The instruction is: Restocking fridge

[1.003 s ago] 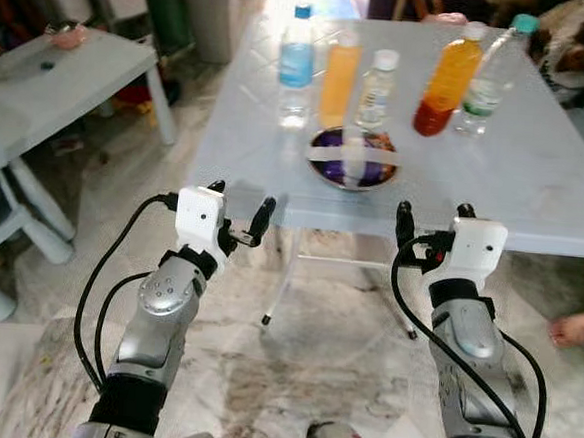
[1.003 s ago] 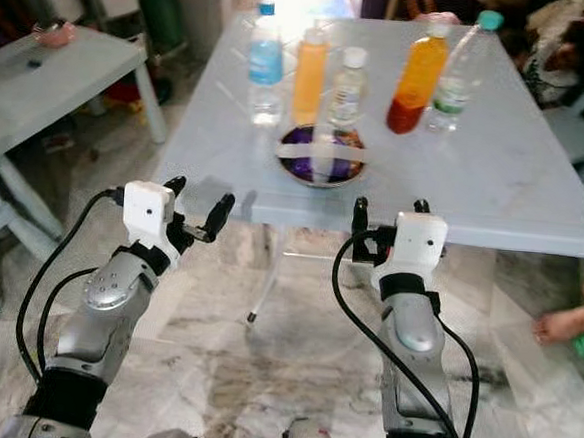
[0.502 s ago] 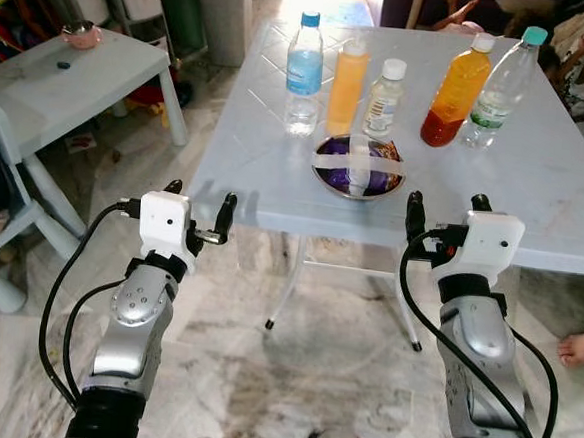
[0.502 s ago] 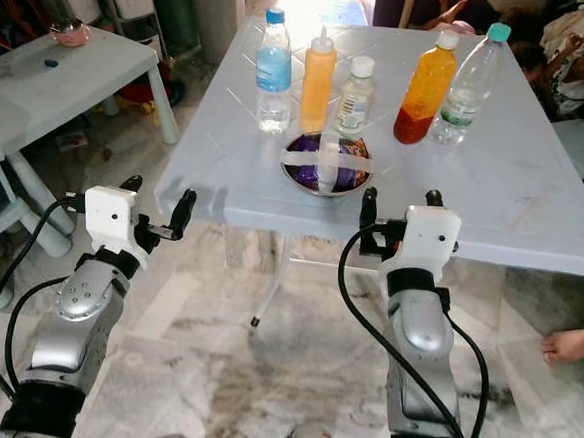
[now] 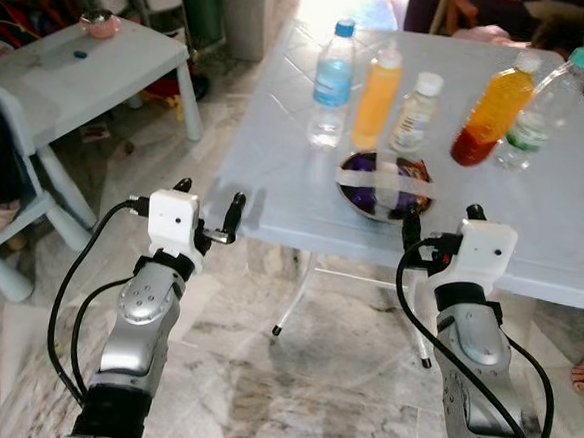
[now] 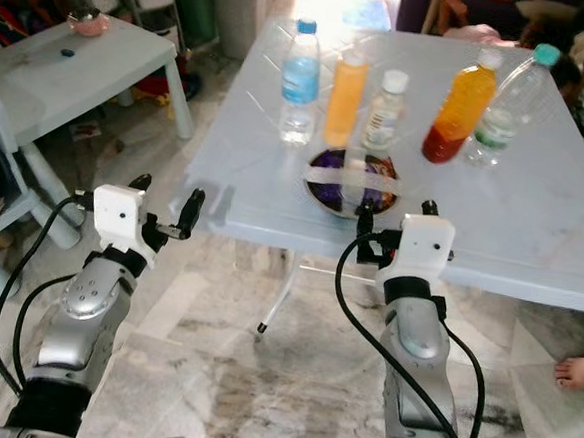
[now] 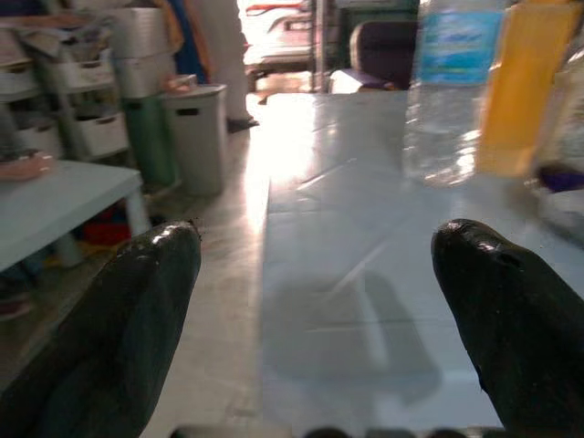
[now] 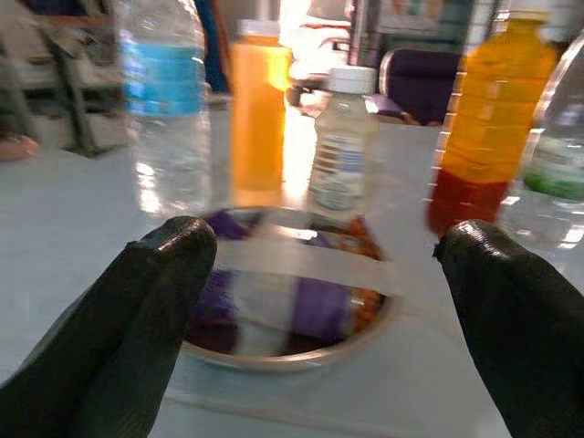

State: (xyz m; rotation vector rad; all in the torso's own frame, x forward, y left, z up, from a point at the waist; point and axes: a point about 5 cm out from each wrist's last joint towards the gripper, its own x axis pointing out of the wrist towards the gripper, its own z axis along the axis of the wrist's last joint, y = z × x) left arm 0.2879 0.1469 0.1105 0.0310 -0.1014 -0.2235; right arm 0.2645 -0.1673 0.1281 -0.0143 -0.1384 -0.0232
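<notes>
Pale blue plastic table (image 5: 533, 206) carries the stock: five bottles in a row across the far part, water bottle (image 5: 331, 81) on the robot's left, and a taped bowl (image 5: 383, 182) near the front edge. Right gripper (image 5: 440, 221), fingers spread and empty, sits at that edge facing the bowl; left gripper (image 5: 207, 206), also released, hangs off the table's corner. Risk: reaching past the bowl, a finger could clip it or topple a bottle.
</notes>
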